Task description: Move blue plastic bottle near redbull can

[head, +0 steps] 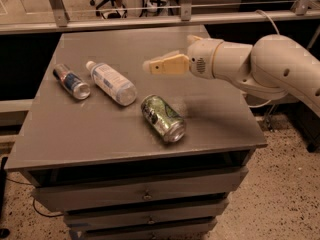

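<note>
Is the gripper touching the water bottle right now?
Apart. The camera view shows bare tabletop between the water bottle and the gripper, which hovers over the table's middle.

Gripper (149, 66) hangs over the table (215, 124), just right of the bottle (111, 82) and not touching it. There's only a narrow gap between the bottle and the redbull can (71, 81). The green can (162, 118) blocks the front-right approach. Right side and back of the top are open, and a rail (150, 20) runs behind.

table (215, 129) (hand (150, 66) above) bears plastic bottle (112, 82), redbull can (71, 81), green can (162, 118).
</note>
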